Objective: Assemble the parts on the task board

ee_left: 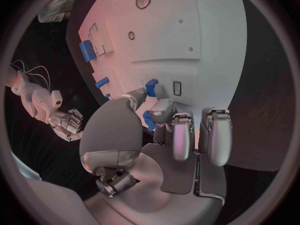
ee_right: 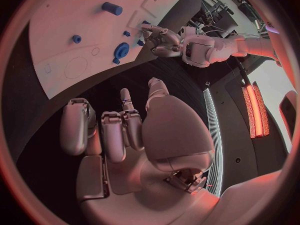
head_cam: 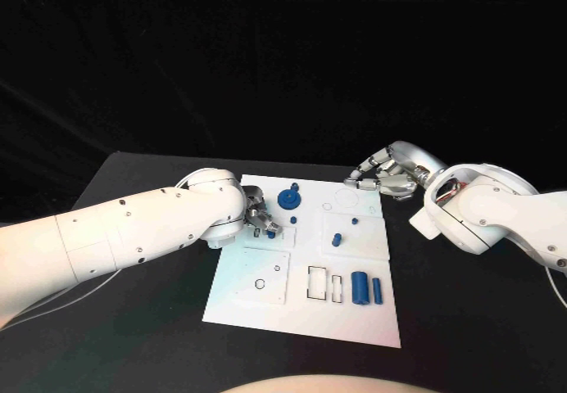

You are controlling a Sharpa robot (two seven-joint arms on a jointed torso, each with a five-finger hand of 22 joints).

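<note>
At the task board's (head_cam: 242,304) left edge, left robot hand (head_cam: 262,221) pinched a small blue part (ee_left: 151,87), seemingly seating it; pressing square comes next. Right robot hand (head_cam: 384,178) hovered empty, fingers loosely apart.

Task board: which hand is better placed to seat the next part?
Left, probably. The left hand is over the board, its fingers on a small blue part at the board's surface. The right hand hangs beyond the board's far corner, holding nothing.

Right robot hand (ee_right: 125,130) hovers empty beside task board (ee_right: 62,45).
</note>
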